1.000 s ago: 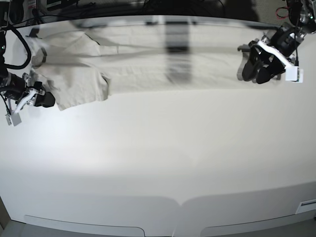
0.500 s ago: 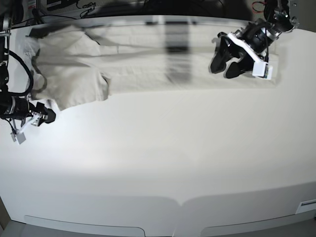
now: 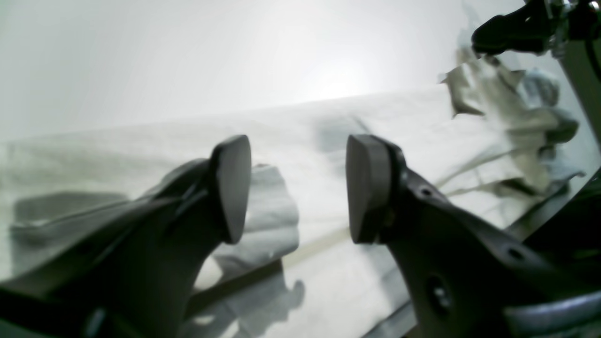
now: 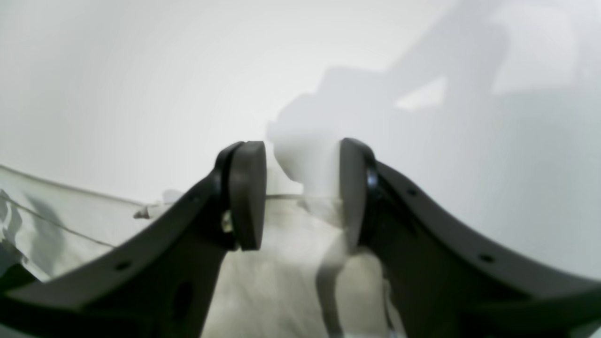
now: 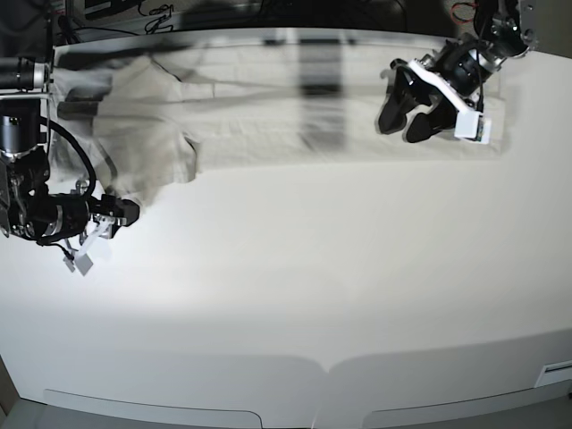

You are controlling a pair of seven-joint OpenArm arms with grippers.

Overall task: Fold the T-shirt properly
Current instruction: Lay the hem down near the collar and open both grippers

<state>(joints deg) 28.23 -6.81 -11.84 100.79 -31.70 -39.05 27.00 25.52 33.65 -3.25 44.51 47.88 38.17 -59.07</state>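
You are at the grasping step: the T-shirt (image 5: 268, 112) lies along the far edge of the table (image 5: 313, 286), already folded lengthwise into a long strip. Your left gripper (image 5: 401, 114) hangs over the hem end with its fingers apart, holding nothing. Your right gripper (image 5: 114, 214) is at the near corner of the sleeve end; its fingers are apart too, with the cloth edge between them but not pinched. Next, I think, you must close only the right gripper on its edge before lifting.
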